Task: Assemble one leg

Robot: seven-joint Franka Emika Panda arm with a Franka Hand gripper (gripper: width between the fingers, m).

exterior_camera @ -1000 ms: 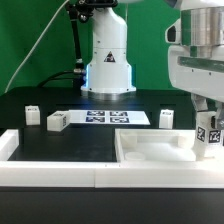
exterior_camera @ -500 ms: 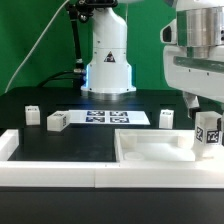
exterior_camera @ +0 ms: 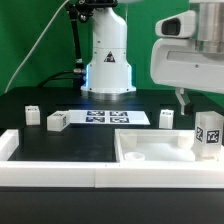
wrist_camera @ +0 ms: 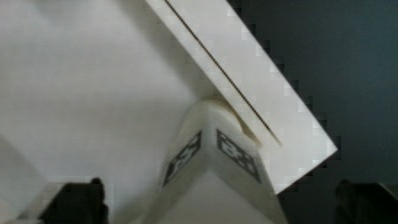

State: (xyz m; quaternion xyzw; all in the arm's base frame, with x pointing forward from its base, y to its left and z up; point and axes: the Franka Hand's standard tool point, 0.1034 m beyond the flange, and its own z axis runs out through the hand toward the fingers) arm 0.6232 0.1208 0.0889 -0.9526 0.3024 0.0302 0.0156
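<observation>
One leg (exterior_camera: 209, 135) now stands alone in a corner of the tray (exterior_camera: 150, 152). The gripper (wrist_camera: 222, 200) has lifted clear, jaws wide and empty, so this leg's placement looks finished.

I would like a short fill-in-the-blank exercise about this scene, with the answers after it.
1. The end effector is ___, gripping nothing.
2. The leg stands in a ___ of the white tray-shaped piece.
3. The marker board lies flat on the ___ table.
Answers: open; corner; black.
</observation>
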